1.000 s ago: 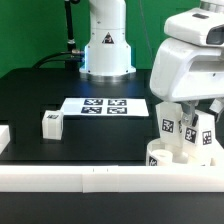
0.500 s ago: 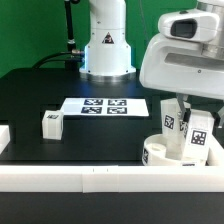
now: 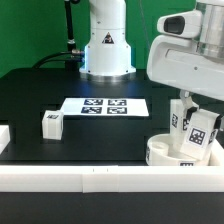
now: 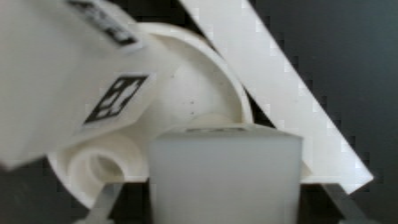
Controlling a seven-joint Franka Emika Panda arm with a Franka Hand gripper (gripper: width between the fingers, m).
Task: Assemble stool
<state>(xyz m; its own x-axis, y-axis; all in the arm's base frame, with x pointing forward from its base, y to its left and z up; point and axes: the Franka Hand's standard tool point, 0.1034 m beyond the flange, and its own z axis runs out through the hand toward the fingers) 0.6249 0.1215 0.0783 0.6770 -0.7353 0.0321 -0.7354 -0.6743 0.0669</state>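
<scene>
Clasping a leg (image 4: 222, 170) over the seat (image 3: 160, 153), fingers (image 4: 111, 198) clenched, seat hole (image 4: 111, 166) seen from wrist view.

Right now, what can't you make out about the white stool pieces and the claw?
- The claw's tips: exterior view, behind the held leg; wrist view, cut by the picture edge.
- Where the held leg meets the seat: wrist view, the leg itself covers it.
- The seat's lower edge: exterior view, behind the front bar.
- The loose leg's tag: exterior view, too small.
</scene>
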